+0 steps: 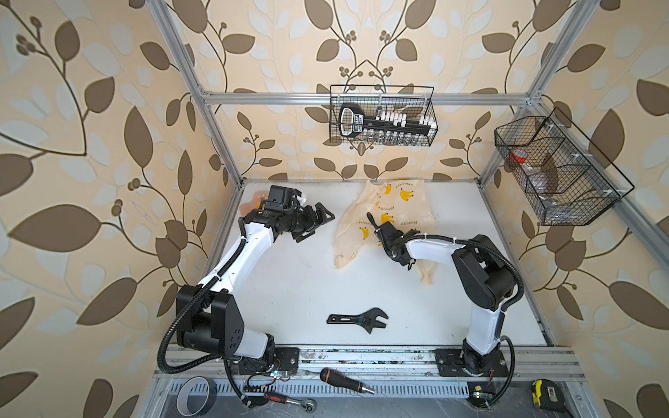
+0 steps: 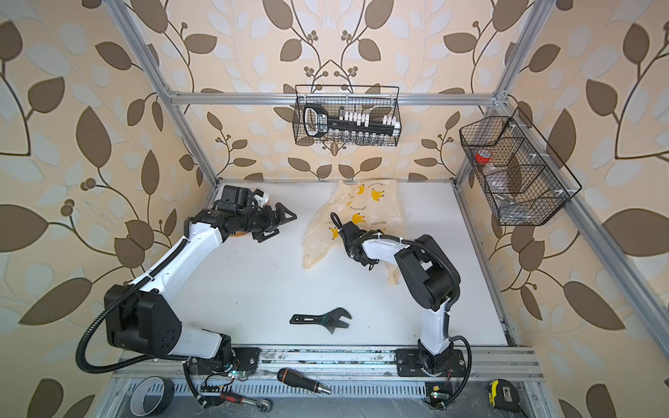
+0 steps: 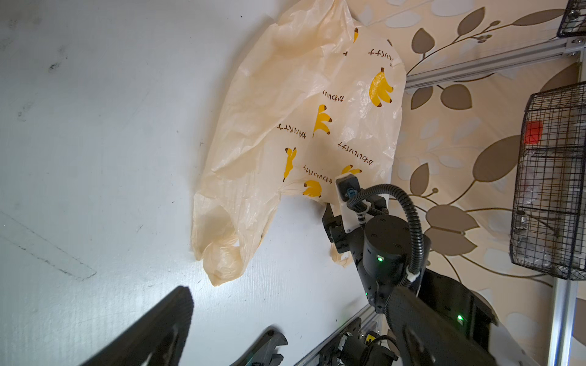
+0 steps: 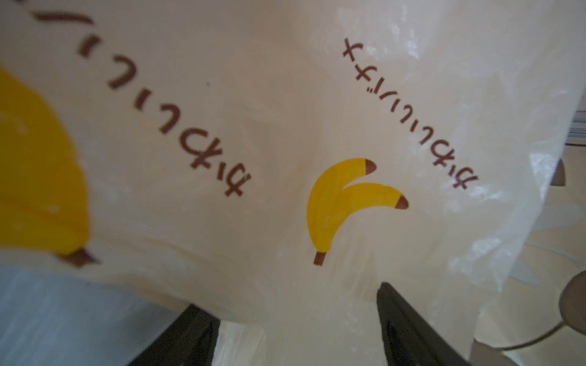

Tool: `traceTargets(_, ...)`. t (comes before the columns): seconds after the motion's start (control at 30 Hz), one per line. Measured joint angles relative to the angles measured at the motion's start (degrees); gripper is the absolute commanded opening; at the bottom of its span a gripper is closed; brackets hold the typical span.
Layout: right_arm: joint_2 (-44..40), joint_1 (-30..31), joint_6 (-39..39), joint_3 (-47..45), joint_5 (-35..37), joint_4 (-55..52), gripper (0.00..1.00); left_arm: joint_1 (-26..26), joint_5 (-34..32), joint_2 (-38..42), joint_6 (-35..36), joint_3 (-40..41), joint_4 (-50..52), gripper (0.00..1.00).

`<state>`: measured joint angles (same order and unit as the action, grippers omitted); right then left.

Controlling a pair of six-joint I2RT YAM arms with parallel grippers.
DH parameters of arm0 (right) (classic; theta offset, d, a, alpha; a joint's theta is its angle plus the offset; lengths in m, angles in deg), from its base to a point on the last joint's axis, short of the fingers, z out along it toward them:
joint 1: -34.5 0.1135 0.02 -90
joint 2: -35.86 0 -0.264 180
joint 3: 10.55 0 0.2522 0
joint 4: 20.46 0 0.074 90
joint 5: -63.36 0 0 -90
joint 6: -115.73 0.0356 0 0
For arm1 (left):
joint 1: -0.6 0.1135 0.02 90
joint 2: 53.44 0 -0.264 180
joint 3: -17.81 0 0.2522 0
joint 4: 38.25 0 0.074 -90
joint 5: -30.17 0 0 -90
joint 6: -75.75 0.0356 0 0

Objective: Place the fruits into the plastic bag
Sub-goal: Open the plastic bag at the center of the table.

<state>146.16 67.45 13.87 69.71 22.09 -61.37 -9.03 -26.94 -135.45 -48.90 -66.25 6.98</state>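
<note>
The plastic bag (image 1: 398, 210) (image 2: 369, 210) lies crumpled at the back middle of the white table, cream with yellow banana prints, its handle loops (image 1: 344, 260) towards the front. My right gripper (image 1: 380, 235) (image 2: 345, 231) sits at the bag's front edge. In its wrist view the jaws (image 4: 295, 317) stand wide apart, open, with bag film (image 4: 285, 111) draped between them. My left gripper (image 1: 318, 226) (image 2: 280, 226) (image 3: 291, 317) hangs open and empty at the back left, pointing at the bag (image 3: 285, 126). The fruits are hidden; only an orange-pink patch (image 1: 249, 204) shows behind my left wrist.
A black adjustable wrench (image 1: 358, 320) (image 2: 322, 320) lies near the table's front middle. Wire baskets hang on the back wall (image 1: 383, 115) and the right wall (image 1: 557, 170). A screwdriver (image 1: 344, 380), a ratchet (image 1: 289, 400) and a tape measure (image 1: 546, 394) lie beyond the front rail.
</note>
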Motion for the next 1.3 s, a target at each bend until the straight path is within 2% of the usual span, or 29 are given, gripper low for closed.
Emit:
traceTargets(0.07, 0.20, -0.09, -0.61, 0.42, 0.74, 1.16, 0.70, 0.00, 0.00, -0.09, 0.02, 0.00, 0.00, 0.99)
traceTargets(0.23, 0.31, -0.35, -2.73, 1.14, 2.54, 4.22, 0.36, 0.00, 0.02, -0.11, 0.04, 0.00, -0.02, 0.99)
traceTargets(0.37, 0.31, -0.96, -3.34, 1.66, 3.17, 5.90, 0.15, 0.00, 0.07, -0.11, 0.09, 0.00, -0.02, 0.99)
traceTargets(0.5, 0.28, -1.57, -3.08, 2.75, 3.13, 6.21, 0.02, 0.00, 0.17, -1.05, 0.11, 0.09, -0.28, 0.99)
traceTargets(0.67, -0.46, -1.95, -1.40, 4.98, 1.95, 3.91, 0.00, 0.00, 0.87, -1.86, 0.07, 2.56, -1.53, 0.98)
traceTargets(0.93, -9.84, -3.15, 7.30, 10.84, -6.23, -5.03, 0.00, -0.79, 0.98, -1.84, 1.70, 6.03, -1.42, 0.98)
traceTargets(1.17, -12.52, -5.92, 20.00, 21.44, -19.78, -16.61, 0.00, -9.25, -4.74, -0.70, 6.19, 5.60, 3.54, 0.99)
traceTargets(1.3, -13.27, -7.13, 26.58, 22.73, -26.75, -20.83, 0.00, -13.00, -7.61, 1.40, 7.45, 4.70, 6.05, 0.99)
